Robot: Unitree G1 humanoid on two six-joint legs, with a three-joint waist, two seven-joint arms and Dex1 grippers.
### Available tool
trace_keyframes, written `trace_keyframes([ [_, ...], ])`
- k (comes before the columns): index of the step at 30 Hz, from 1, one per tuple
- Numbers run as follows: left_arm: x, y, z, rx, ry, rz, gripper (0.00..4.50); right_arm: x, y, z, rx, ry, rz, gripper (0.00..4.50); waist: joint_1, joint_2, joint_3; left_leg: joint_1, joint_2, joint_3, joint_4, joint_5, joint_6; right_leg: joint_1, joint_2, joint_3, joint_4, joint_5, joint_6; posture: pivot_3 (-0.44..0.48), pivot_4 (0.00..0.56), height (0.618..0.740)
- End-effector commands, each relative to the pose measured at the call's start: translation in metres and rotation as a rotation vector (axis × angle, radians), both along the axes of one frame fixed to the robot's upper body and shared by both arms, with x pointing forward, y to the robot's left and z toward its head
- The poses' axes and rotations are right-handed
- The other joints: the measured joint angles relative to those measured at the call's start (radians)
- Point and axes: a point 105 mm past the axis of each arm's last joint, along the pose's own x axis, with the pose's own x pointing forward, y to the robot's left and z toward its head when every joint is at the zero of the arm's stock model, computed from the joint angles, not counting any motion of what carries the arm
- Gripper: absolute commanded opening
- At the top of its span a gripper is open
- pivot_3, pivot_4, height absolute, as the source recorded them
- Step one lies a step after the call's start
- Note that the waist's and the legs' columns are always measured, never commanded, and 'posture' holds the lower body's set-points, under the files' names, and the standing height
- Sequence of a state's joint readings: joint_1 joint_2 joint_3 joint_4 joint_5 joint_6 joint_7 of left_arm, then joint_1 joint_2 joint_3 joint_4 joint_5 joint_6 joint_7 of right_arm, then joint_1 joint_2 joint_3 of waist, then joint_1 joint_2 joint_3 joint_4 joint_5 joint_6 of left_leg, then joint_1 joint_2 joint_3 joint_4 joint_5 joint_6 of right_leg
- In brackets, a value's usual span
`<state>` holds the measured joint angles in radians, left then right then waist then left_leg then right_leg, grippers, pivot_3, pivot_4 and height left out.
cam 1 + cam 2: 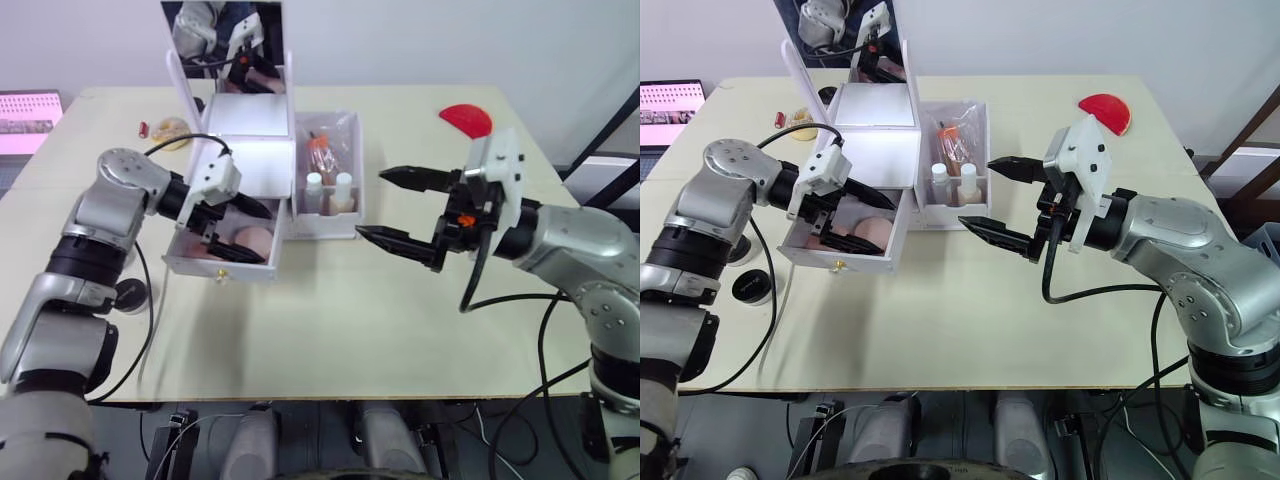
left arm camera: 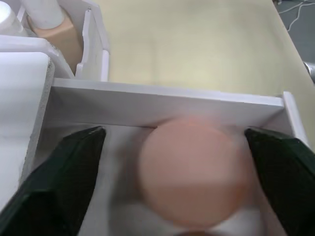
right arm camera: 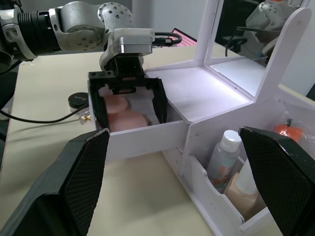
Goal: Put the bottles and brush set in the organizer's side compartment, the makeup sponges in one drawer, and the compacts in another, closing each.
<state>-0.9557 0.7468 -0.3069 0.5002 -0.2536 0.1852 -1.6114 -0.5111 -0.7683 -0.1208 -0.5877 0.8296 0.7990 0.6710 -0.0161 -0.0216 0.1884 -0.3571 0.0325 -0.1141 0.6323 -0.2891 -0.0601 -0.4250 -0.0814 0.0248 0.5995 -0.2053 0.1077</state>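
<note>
The white organizer [image 1: 245, 115] stands at the table's back with its mirror up. Its upper drawer [image 1: 215, 268] is pulled out and holds pink makeup sponges [image 1: 250, 238]. My left gripper [image 1: 262, 235] is open inside the drawer, its fingers on either side of one sponge [image 2: 194, 172] without touching it. The side compartment [image 1: 325, 228] holds two bottles [image 1: 314, 190] and the bagged brush set [image 1: 322, 150]. My right gripper [image 1: 372, 204] hangs open just right of that compartment, empty. A black compact [image 1: 130, 292] lies on the table left of the drawer.
A red half-round object [image 1: 465, 120] lies at the back right. A yellowish round item [image 1: 170, 130] and a small red thing [image 1: 143, 128] sit left of the organizer. A screen [image 1: 28, 120] stands at the far left edge.
</note>
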Motion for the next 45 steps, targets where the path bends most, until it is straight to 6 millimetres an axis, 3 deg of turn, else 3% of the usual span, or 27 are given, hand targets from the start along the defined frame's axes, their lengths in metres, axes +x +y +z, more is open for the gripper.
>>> trace_keyframes([
  [1, 0.002, -0.002, 0.019, -0.021, -0.057, -0.008, 4.47, -0.005, 0.001, 0.009, 0.011, -0.049, 0.008, 4.50, 0.000, 0.000, 0.000, 0.000, 0.000, 0.000, 0.000, 0.000, 0.000, 0.000, 0.000, 0.000, 0.000, 0.000, 0.000, 0.000, 0.150, 0.739],
  [8, 0.002, 0.005, 0.033, -0.037, -0.078, 0.016, 4.47, -0.005, 0.002, 0.008, 0.014, -0.049, 0.012, 4.50, 0.000, 0.000, 0.000, 0.000, 0.000, 0.000, 0.000, 0.000, 0.000, 0.000, 0.000, 0.000, 0.000, 0.000, 0.000, 0.000, 0.150, 0.739],
  [15, -0.008, 0.019, 0.071, -0.120, -0.092, 0.069, 4.47, -0.006, 0.000, 0.009, 0.014, -0.046, 0.011, 4.50, -0.002, 0.000, 0.000, 0.000, 0.000, 0.000, 0.000, 0.000, 0.000, 0.000, 0.000, 0.000, 0.001, -0.001, -0.002, 0.000, 0.150, 0.739],
  [19, -0.031, 0.034, 0.087, -0.164, -0.053, 0.097, 3.31, -0.006, -0.002, 0.009, 0.011, -0.043, 0.008, 4.50, -0.009, 0.000, 0.000, 0.000, 0.000, 0.000, -0.001, 0.000, 0.000, 0.000, 0.000, 0.000, 0.001, 0.000, 0.002, 0.000, 0.150, 0.739],
  [25, -0.070, 0.067, 0.067, -0.081, 0.043, 0.182, 0.10, -0.007, -0.005, 0.008, 0.011, -0.034, 0.005, 4.50, -0.024, 0.001, 0.001, 0.001, 0.000, -0.001, -0.003, 0.000, 0.001, 0.000, 0.000, 0.000, 0.001, -0.002, 0.004, 0.000, 0.150, 0.739],
  [29, -0.085, 0.082, 0.048, 0.017, 0.061, 0.224, 0.10, -0.006, -0.004, 0.007, 0.014, -0.027, 0.008, 4.50, -0.025, 0.001, 0.001, 0.001, 0.000, 0.000, -0.002, 0.000, 0.001, 0.000, 0.000, 0.000, 0.001, -0.004, 0.001, 0.000, 0.150, 0.739],
  [33, -0.093, 0.085, 0.032, 0.096, 0.049, 0.229, 0.10, -0.007, -0.005, 0.006, 0.011, -0.020, 0.013, 4.50, -0.020, 0.001, 0.001, 0.000, 0.000, 0.000, -0.001, 0.000, 0.001, 0.000, -0.001, 0.000, 0.000, -0.003, -0.001, 0.000, 0.150, 0.739],
  [39, -0.086, 0.091, 0.005, 0.210, -0.037, 0.255, 0.10, -0.008, -0.006, 0.007, 0.004, -0.018, 0.017, 4.50, -0.021, 0.001, 0.001, 0.001, 0.000, 0.000, -0.001, 0.000, 0.001, 0.000, 0.000, 0.000, 0.000, -0.002, -0.002, 0.000, 0.150, 0.739],
  [45, -0.074, 0.083, 0.000, 0.190, -0.090, 0.261, 0.10, -0.009, -0.007, 0.006, -0.002, -0.014, 0.016, 4.50, -0.019, 0.000, 0.001, 0.000, 0.000, 0.000, -0.001, 0.000, 0.001, 0.000, 0.000, 0.000, 0.000, -0.002, -0.002, 0.000, 0.150, 0.739],
])
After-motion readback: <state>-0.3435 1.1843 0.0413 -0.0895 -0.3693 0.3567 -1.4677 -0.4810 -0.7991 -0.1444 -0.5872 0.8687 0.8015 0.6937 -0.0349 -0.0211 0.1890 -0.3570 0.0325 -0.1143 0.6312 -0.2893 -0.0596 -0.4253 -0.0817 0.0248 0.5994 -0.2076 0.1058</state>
